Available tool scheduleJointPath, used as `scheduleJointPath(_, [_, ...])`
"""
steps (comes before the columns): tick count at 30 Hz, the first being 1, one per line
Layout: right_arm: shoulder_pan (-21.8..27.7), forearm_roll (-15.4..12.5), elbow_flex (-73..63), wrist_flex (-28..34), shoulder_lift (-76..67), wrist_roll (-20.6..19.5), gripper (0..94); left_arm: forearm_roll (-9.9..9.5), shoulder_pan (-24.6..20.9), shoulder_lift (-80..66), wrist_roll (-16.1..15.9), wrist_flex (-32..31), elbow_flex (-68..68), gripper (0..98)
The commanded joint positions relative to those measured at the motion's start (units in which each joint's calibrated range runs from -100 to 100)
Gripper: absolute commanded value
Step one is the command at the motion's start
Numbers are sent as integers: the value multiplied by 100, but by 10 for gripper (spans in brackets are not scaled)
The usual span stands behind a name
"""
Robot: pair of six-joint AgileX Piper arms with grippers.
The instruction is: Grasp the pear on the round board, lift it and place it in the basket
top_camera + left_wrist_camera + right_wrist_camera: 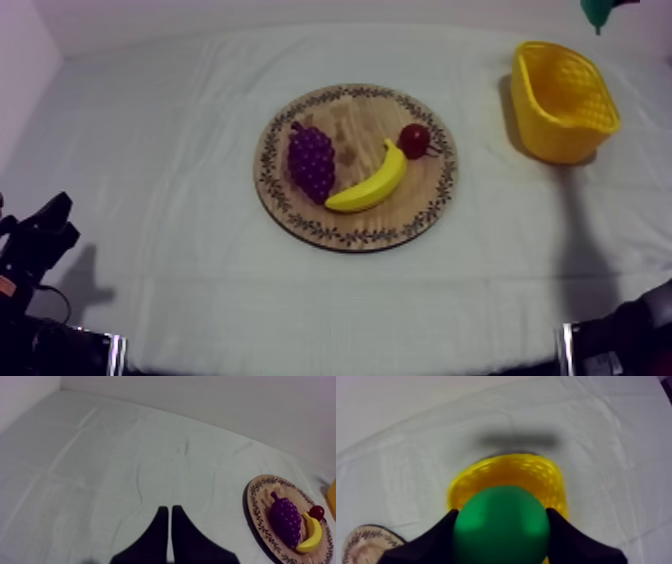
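The right gripper is clamped on the green pear, one black finger at each side of the fruit. It hangs above the yellow basket, whose latticed rim curves round just beyond and beneath the pear; the pear is in the air, not touching the basket. From above, the pear shows at the far edge of the table, past the basket. A blurred dark shadow lies on the cloth beyond the basket.

The left gripper sits low over bare cloth, its two fingers pressed together into a narrow wedge with nothing between them. Well ahead of it and off to its side lies the round wooden board, rimmed with a dark leaf pattern. On the board lie a bunch of purple grapes, a yellow banana and a small red fruit, the banana's tip touching the red fruit.

The table is covered by a grey-white cloth with faint fold lines and soft creases. A plain pale wall stands behind it.
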Motion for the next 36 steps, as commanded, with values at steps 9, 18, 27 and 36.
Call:
scheduleJointPath(9, [147,118,1163,-460,430,13,477,1,1,2,-1,2,-2,1])
scheduleJointPath(18, [132,98,1866,-747,930,13,604,1,1,2,-1,2,-2,1])
scheduleJointPath(27, [204,-71,2023,-971,843,222,752,1,1,2,-1,2,-2,1])
scheduleJointPath(36, [78,-5,2555,-1405,-542,193,704,1,1,2,-1,2,-2,1])
